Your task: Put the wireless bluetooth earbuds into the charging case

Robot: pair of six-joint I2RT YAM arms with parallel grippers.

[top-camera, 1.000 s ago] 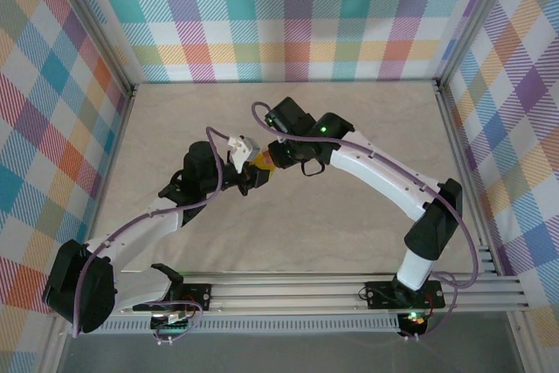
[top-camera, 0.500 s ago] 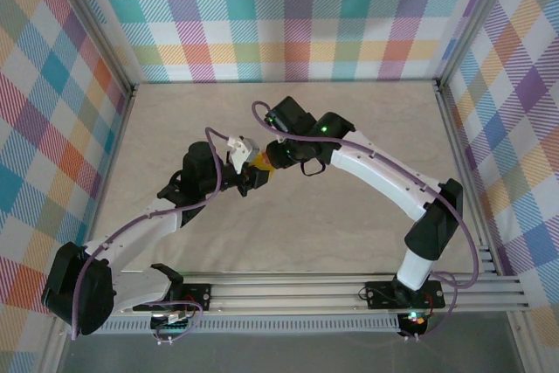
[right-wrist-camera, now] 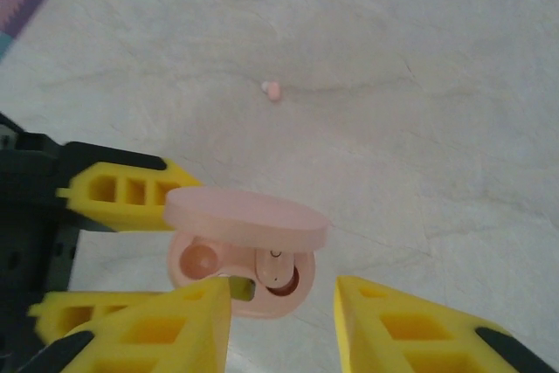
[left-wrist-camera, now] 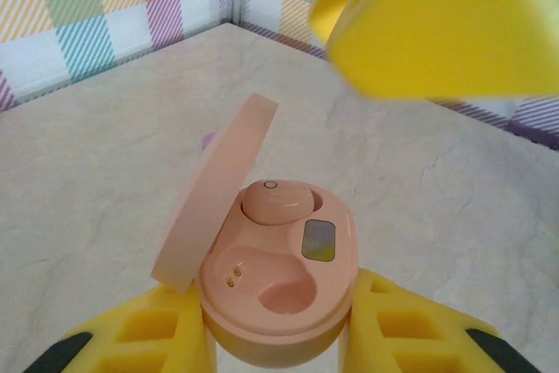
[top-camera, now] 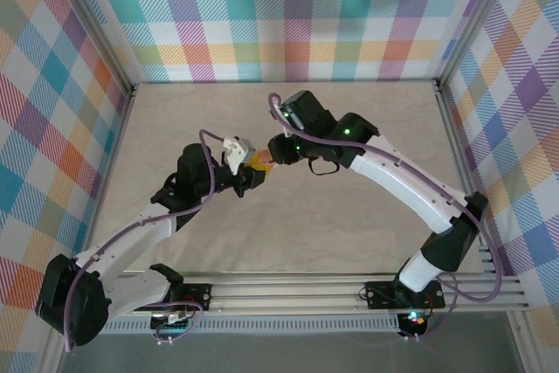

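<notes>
My left gripper (left-wrist-camera: 279, 325) is shut on a salmon-pink charging case (left-wrist-camera: 281, 281) and holds it above the table. Its lid (left-wrist-camera: 218, 188) stands open to the left. One pale pink earbud (left-wrist-camera: 275, 201) sits in the far slot; the near slot is bare. In the right wrist view the same case (right-wrist-camera: 262, 296) lies under my right gripper (right-wrist-camera: 284, 316), whose jaws stand open above it with nothing between them. Another pale pink earbud (right-wrist-camera: 272, 90) lies loose on the table beyond. From above, the left gripper (top-camera: 251, 172) and the right gripper (top-camera: 272, 156) meet mid-table.
The beige table top (top-camera: 349, 224) is ringed by plaid walls (top-camera: 288, 15) and a metal rail (top-camera: 349, 290) at the near edge. A small purple thing (left-wrist-camera: 208, 139) peeks from behind the lid. One yellow finger (left-wrist-camera: 437, 24) of the right gripper hangs over the case.
The right arm has shifted a little back and to the right, its gripper staying over the case. The left gripper keeps its hold on the case.
</notes>
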